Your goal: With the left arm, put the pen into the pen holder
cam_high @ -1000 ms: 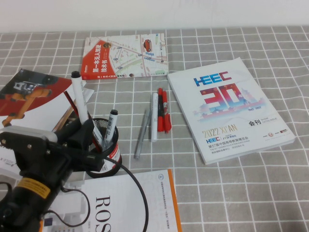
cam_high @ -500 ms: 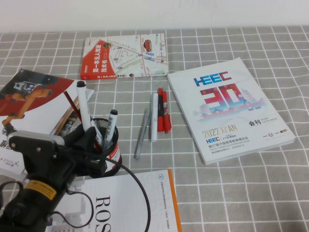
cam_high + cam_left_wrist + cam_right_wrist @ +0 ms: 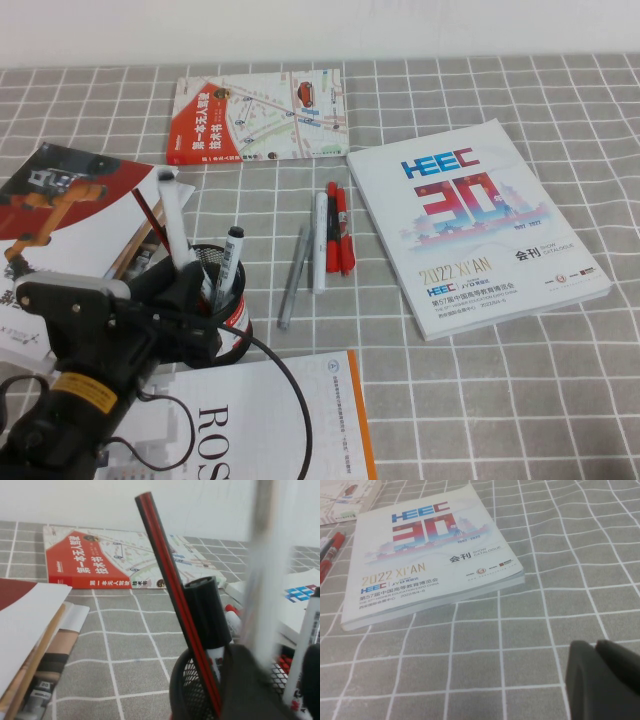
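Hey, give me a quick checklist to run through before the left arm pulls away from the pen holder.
1. Marker tail end inside pen holder: ok.
2. Marker freed by left end effector, at the holder's rim: cannot tell.
3. Pen holder upright: ok.
4. Other marker and red-black pencil clear of the retreat path: cannot tell.
5. Right end effector low over bare tablecloth, away from the holder: ok.

Bright even light, soft faint shadows, pen (image 3: 265,570) motion-blurred in left wrist view
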